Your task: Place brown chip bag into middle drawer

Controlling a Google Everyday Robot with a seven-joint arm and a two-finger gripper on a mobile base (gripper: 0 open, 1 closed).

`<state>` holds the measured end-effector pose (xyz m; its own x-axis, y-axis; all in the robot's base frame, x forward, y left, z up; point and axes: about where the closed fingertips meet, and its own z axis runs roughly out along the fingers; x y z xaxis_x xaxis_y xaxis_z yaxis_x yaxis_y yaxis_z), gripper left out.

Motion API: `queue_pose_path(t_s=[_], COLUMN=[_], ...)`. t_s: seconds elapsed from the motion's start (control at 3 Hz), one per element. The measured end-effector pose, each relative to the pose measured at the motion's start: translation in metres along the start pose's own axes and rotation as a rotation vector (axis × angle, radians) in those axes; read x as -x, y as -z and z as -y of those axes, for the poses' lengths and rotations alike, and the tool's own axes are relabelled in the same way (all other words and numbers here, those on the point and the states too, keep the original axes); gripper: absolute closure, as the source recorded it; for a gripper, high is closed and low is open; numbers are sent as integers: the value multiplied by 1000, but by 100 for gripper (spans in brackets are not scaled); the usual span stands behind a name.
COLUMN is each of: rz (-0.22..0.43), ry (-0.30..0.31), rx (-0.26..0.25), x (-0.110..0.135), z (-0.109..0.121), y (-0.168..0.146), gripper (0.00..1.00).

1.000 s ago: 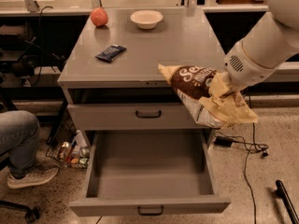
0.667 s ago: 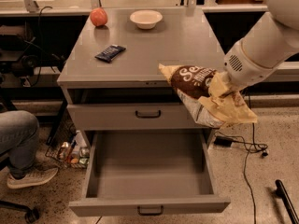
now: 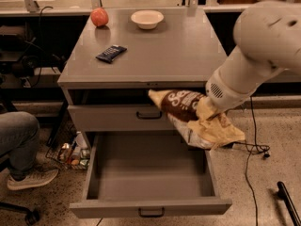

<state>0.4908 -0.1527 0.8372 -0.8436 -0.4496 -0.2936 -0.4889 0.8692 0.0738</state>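
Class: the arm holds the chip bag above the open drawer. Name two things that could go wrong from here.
1. The brown chip bag hangs from the gripper over the right side wall of the middle drawer, not over its centre. Released here, it may catch on the wall or drop to the floor.
2. The bag's left end lies close to the upper drawer front, so it might snag there on the way down.

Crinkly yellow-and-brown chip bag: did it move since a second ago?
Yes. The crinkly yellow-and-brown chip bag, gripped by the hand, dropped lower and slightly left, now beside the upper grey drawer's black handle.
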Motion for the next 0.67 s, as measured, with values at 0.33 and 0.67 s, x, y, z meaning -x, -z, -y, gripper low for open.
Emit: queue_pose_path(t_s=[0.33, 0.67], rz=[-101, -213], ry=[111, 206], rx=[56, 125], x=[-23, -49], z=[-35, -71], y=[-71, -141], gripper=[100, 100])
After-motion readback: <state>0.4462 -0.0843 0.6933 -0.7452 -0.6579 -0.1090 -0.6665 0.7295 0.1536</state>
